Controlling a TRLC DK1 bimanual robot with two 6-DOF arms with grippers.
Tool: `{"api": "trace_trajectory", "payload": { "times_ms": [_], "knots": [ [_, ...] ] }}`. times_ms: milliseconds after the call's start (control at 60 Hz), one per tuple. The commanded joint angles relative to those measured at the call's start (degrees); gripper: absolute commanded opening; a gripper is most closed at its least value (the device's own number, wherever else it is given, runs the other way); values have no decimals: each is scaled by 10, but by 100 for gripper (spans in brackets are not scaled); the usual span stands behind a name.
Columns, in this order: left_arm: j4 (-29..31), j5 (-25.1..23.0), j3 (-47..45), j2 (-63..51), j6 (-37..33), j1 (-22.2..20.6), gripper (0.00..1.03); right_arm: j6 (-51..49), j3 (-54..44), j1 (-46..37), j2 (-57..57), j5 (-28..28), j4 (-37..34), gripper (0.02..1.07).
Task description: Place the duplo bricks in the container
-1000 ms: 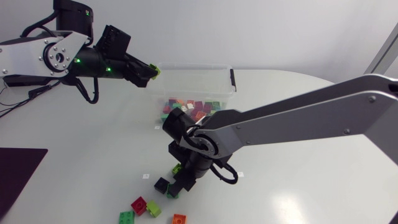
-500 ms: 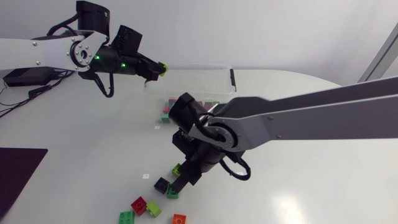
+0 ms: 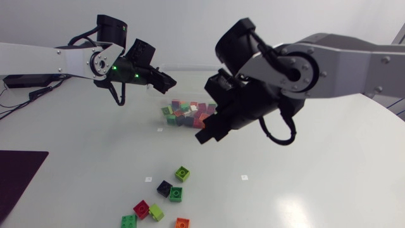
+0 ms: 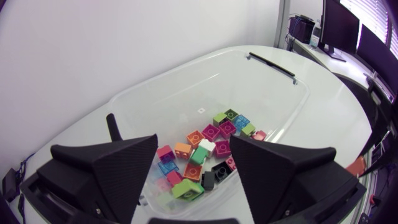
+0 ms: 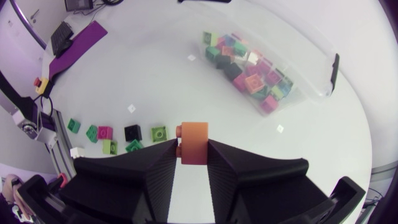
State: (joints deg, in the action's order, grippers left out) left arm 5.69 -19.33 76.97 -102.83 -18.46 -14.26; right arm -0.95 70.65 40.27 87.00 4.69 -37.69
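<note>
R pincer [image 5: 194, 150] pinches orange brick [image 5: 194, 140] btw its fingers; L pincer [image 4: 193, 142] spread, over container [image 4: 180, 93] w/ bricks [image 4: 210, 132].

Overhead head view; L wrist view above shared container [image 4: 186, 93], R wrist view beside it.

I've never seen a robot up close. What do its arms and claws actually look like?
The left arm and right arm have smooth silver-grey links with rounded black joints. Black cables loop near each wrist, and small green lights glow on the left one. The left gripper and right gripper are matte black, each with two broad wedge-shaped fingers.
</note>
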Motion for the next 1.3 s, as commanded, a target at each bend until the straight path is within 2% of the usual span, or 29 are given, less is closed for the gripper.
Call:
{"api": "trace_trajectory", "payload": {
  "times_ms": [0, 283, 500, 883, 1100, 1283],
  "knots": [
    [10, 5, -34, 50, -25, -7, 97, -13, 34, -29, -4, 9, -6, 31],
    [68, 7, -142, 170, -107, -6, 98, -20, 106, -91, 40, 28, 33, 31],
    [136, 7, -210, 242, -172, -1, 98, -19, 177, -115, 99, 34, 66, 31],
    [210, 7, -289, 293, -262, -1, 98, -16, 277, -140, 218, 44, 95, 31],
    [228, 7, -327, 308, -294, 1, 98, -14, 309, -140, 265, 43, 116, 31],
    [257, 7, -372, 328, -337, -5, 98, -17, 343, -140, 307, 22, 132, 31]
  ]
}}
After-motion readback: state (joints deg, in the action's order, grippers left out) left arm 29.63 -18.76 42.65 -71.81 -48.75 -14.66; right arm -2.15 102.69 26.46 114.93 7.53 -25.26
